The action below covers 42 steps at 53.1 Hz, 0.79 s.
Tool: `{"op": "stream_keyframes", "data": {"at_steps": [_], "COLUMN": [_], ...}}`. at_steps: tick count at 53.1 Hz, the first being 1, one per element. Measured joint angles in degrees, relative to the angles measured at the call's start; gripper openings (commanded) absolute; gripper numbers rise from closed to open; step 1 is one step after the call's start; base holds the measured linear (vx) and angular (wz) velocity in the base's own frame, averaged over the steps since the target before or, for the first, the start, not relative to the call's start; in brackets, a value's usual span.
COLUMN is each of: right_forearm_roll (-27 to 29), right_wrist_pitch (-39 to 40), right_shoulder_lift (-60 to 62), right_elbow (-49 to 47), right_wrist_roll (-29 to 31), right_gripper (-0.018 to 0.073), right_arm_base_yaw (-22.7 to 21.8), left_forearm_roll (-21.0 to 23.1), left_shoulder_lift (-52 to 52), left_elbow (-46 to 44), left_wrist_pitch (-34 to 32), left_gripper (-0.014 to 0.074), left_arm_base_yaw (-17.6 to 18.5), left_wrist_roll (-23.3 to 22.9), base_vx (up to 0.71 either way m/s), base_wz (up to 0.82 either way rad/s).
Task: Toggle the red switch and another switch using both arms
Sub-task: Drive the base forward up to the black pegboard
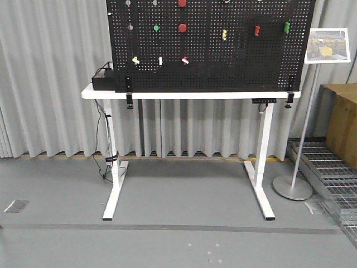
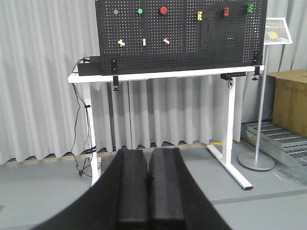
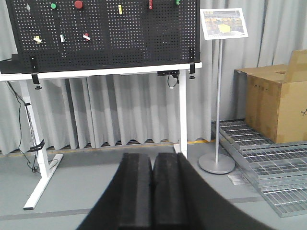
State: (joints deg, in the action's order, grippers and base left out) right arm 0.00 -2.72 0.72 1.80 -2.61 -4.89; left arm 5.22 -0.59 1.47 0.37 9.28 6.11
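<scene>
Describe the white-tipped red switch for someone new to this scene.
Find the black pegboard on the white table. In its lowest row of three switches, the red switch is rightmost, below a round red button. Left of it are a white switch and a pale yellow switch; only it is red with a white tip.

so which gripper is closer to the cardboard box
Right. The right gripper has the cardboard box ahead and to its right. For the left gripper, the box looks smaller and sits farther off, at the right edge of its view.
</scene>
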Motion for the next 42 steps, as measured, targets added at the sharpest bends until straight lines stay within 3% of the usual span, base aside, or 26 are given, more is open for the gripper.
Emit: {"op": "stream_keyframes", "data": {"at_steps": [42], "right_forearm_roll": [0.0], "right_wrist_pitch": [0.0], "right_shoulder_lift": [0.0], "right_elbow": [0.0], "right_wrist_roll": [0.0], "right_gripper": [-0.0006], "right_arm_base_yaw": [0.0], "left_forearm_roll": [0.0], "left_shoulder_lift": [0.0], "left_elbow": [0.0], "left_wrist_pitch": [0.0], "left_gripper": [0.0003], "left_arm_base_yaw": [0.0], "left_wrist_roll": [0.0], "base_vx": [0.00], "base_wz": [0.00]}}
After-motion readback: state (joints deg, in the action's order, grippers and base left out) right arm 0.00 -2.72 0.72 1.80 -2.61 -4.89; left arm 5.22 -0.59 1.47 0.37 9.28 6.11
